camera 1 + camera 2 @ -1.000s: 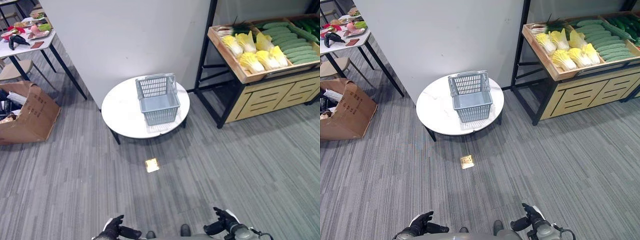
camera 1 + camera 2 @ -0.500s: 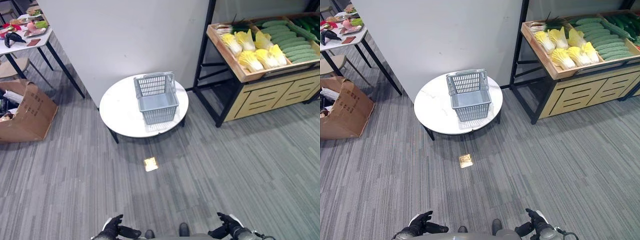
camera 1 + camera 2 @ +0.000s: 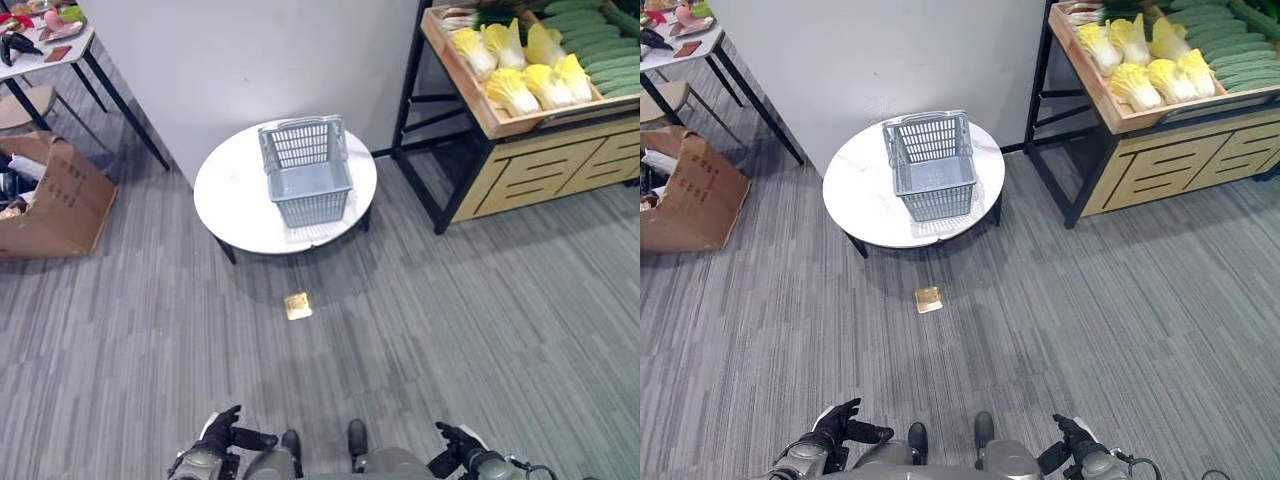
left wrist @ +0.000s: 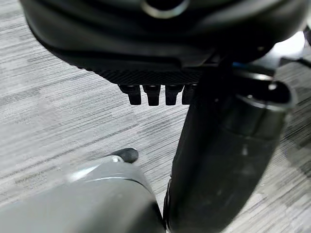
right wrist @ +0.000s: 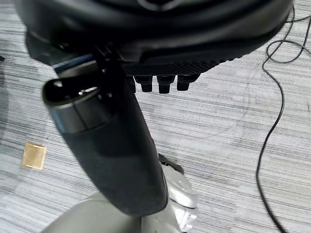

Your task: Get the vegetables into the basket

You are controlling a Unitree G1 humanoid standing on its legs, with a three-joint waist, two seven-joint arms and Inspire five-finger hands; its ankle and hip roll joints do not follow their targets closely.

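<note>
Vegetables (image 3: 540,60) fill the wooden rack; basket (image 3: 305,170) sits mid round table (image 3: 230,200).
Left hand (image 3: 222,434) and right hand (image 3: 455,442) hang low, fingers relaxed, holding nothing.

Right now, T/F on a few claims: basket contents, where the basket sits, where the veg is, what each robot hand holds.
1. The basket is empty. True.
2. The basket sits on the floor. False: it stands on the round white table.
3. The yellow cabbages and the cucumbers lie in the wooden crate on the shelf. True.
4. The left robot hand holds a cucumber. False: it holds nothing, low at the robot's side.
5. The right robot hand rests on the basket's rim. False: it is far from the basket and holds nothing.
</note>
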